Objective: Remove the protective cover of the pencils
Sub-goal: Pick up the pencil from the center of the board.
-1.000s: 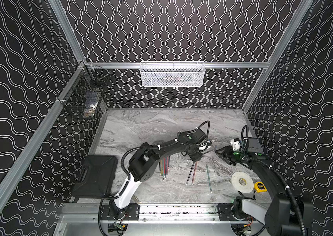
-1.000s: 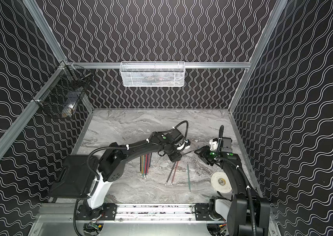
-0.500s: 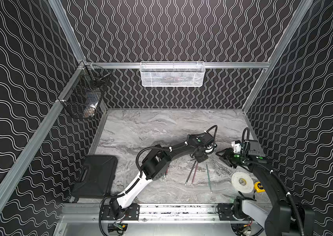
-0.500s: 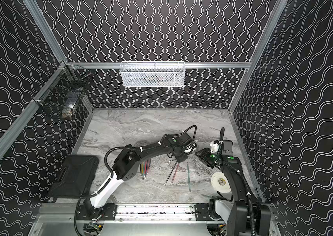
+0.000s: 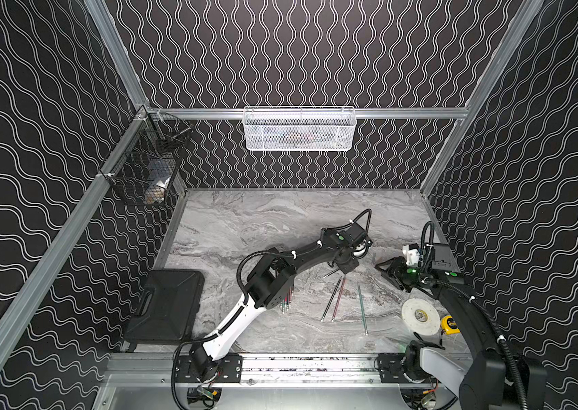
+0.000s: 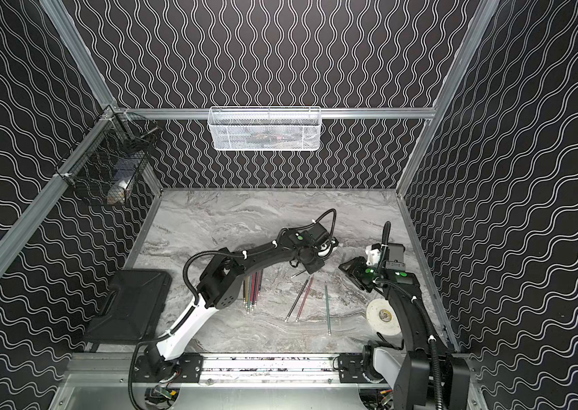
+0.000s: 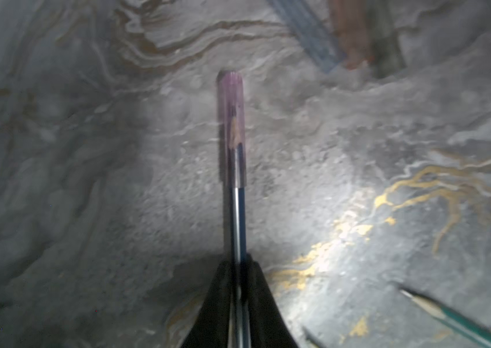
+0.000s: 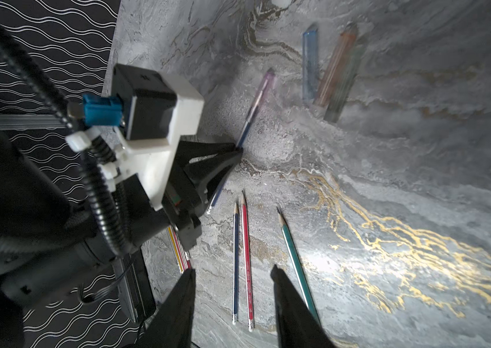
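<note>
Left wrist view: left jaws clench a blue pencil, pink cap on; right jaws stand released.

Both top views are sharp and evenly lit from above; the grey desk carries only soft shadows beneath the arms, and the white mesh basket on the back wall glares bright. The left wrist view is dim and smeared, the capped pencil soft-edged, with one bright patch on the gold veins beside it. In the right wrist view the near pencils are crisp, the loose covers farther off blurred
</note>
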